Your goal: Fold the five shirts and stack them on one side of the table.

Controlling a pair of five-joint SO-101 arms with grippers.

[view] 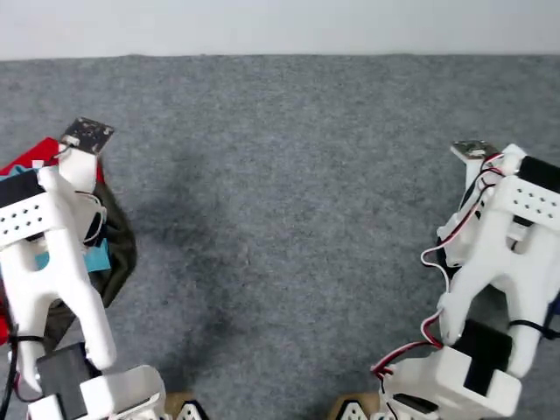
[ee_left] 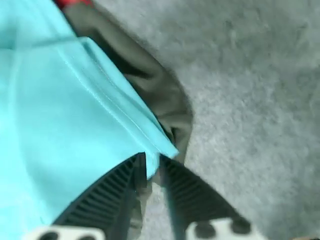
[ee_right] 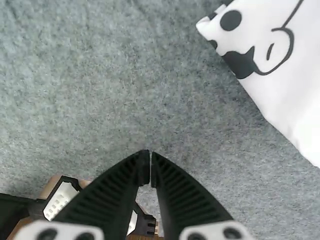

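A pile of shirts lies at the table's left edge: a cyan shirt (ee_left: 60,110) on top of a dark olive shirt (ee_left: 165,100), with a red shirt (view: 26,156) at the back. My left gripper (ee_left: 151,165) is slightly open around a corner of the cyan shirt, whose edge sits between the black fingers. In the high view the left arm (view: 52,254) covers most of the pile, with cyan (view: 98,257) and olive (view: 121,254) cloth peeking out. My right gripper (ee_right: 150,159) is shut on nothing, just above the grey surface. A white shirt with black print (ee_right: 272,70) lies near it.
The grey felt table top (view: 289,192) is bare between the two arms. The right arm (view: 499,262) stands at the right edge with red and white cables along it. The arm bases sit at the front edge.
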